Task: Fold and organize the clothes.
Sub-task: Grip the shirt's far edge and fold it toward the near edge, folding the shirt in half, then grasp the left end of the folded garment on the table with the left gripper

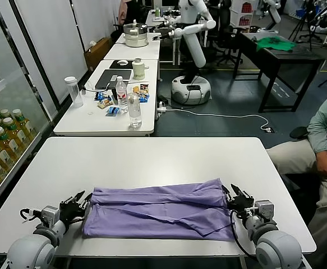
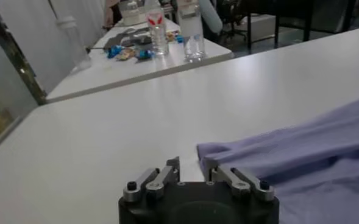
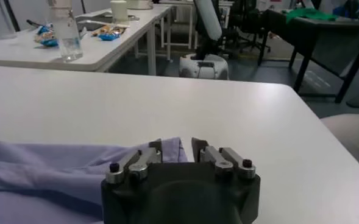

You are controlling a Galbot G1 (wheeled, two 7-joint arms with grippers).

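Observation:
The lavender T-shirt [image 1: 160, 211] lies folded into a long band across the near part of the white table [image 1: 152, 159]. My left gripper [image 1: 82, 200] is open at the band's left end, low over the table; in the left wrist view [image 2: 192, 167] the cloth's corner [image 2: 228, 152] lies just by one finger. My right gripper [image 1: 231, 197] is open at the band's right end; in the right wrist view [image 3: 175, 146] the cloth's edge [image 3: 170, 149] sits between the open fingers. Neither holds the cloth.
A second white table [image 1: 110, 95] behind carries bottles [image 1: 133, 110], a tumbler [image 1: 73, 91], a laptop and snack packets. A seated person [image 1: 323, 140] is at the right. Bottled drinks [image 1: 0, 140] stand behind glass at the left. Another robot [image 1: 194, 50] stands far back.

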